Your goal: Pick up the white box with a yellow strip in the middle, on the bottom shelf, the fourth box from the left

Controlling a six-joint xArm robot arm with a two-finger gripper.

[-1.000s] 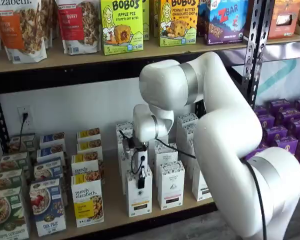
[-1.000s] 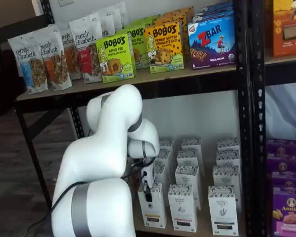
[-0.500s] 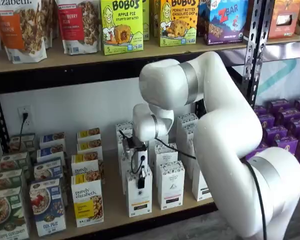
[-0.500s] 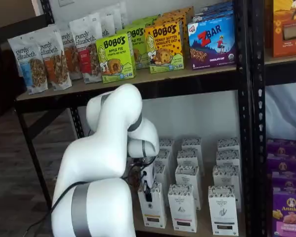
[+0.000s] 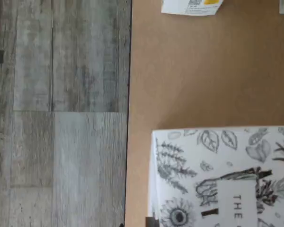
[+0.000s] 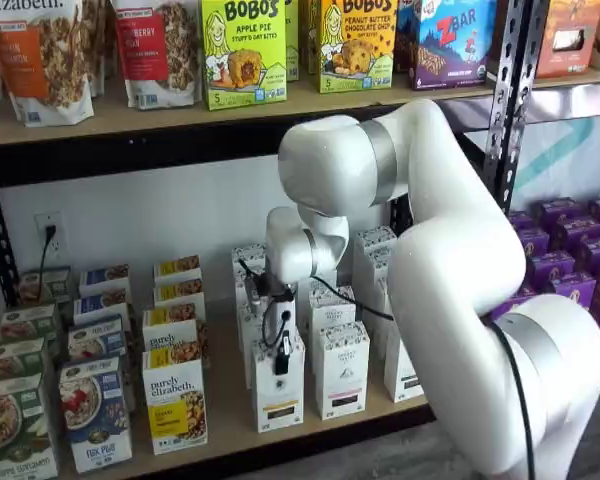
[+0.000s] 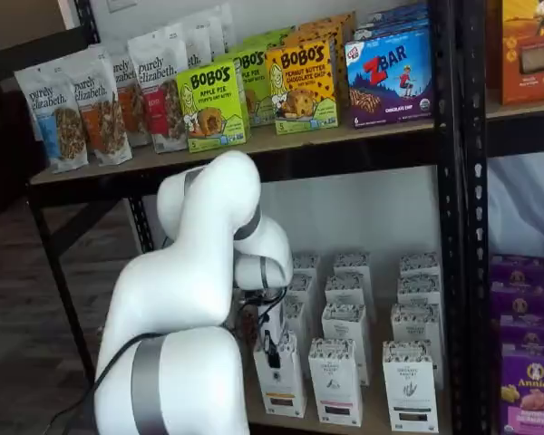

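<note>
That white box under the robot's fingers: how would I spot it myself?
Find the bottom shelf and its cluster of tall white cartons. The white box with a yellow strip stands at the front, left of a near twin. The gripper is shut on its top; its low strip is yellow.

Bottom shelf [image 6: 220,425]: tan board, black front beam. Standing on it: purely elizabeth boxes [image 6: 175,402] left, white cartons [image 6: 341,370] centre.
</note>
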